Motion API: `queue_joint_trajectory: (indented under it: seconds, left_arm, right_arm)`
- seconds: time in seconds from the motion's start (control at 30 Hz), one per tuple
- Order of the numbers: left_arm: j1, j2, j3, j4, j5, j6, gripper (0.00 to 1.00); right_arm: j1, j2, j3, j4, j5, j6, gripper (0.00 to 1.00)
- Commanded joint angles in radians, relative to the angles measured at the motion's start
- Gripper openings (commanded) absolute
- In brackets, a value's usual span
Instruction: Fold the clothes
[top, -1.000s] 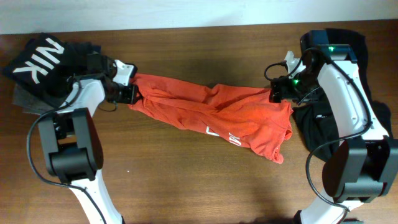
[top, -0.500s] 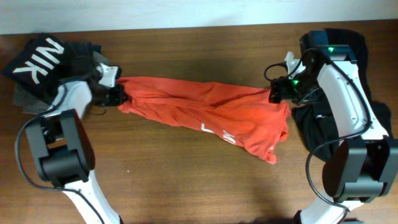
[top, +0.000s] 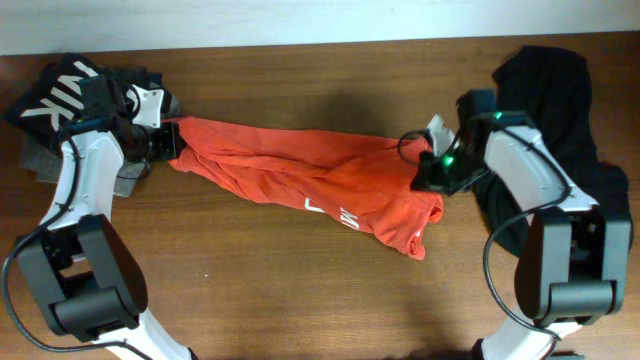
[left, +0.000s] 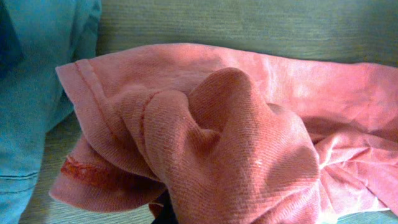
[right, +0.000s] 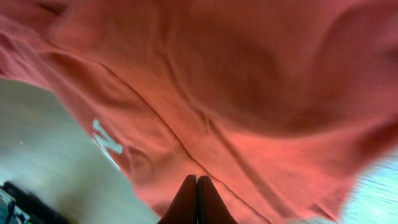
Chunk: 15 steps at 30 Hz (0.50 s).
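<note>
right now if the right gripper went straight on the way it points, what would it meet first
The red-orange T-shirt: the right gripper is shut above its fabric, which fills the wrist view ahead. What lies behind it is hidden.

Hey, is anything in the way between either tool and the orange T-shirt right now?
Nothing visible. The left tool grips one end of the red-orange T-shirt directly; the right tool is shut above it.

The T-shirt (top: 300, 175) lies across the table (top: 300, 300) from my left gripper (top: 165, 140), upper left of the frame, to my right gripper (top: 432, 176), centre right, only the left one clamping an end. The lettered top (top: 58, 88) lies in the upper-left corner, the larger garment (top: 550, 90) at upper right.
</note>
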Motion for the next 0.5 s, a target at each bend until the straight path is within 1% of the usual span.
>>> queue_joint_trajectory:
  seconds: [0.0,0.07,0.13,0.3,0.47]
  left_arm:
    - [-0.024,-0.021,0.014,-0.004,-0.006,0.034,0.01]
    - [-0.048,-0.023,0.014,-0.006,-0.006,0.04,0.01]
    - [-0.085,-0.023,0.014,-0.015,-0.011,0.09,0.01]
    - [-0.204,-0.023,0.014,-0.025,-0.107,0.121,0.01]
    - [-0.342,-0.022,0.014,-0.031,-0.15,0.136,0.01]
  right_arm:
    - [0.005,-0.01,-0.095,0.071,-0.032,0.055,0.04]
    - [0.004,-0.01,-0.142,0.119,-0.032,0.064,0.04]
    - [0.004,-0.01,-0.167,0.142,-0.032,0.064,0.04]
    - [0.004,-0.01,-0.171,0.146,-0.032,0.064,0.04]
    - [0.004,-0.01,-0.171,0.146,-0.032,0.063,0.04]
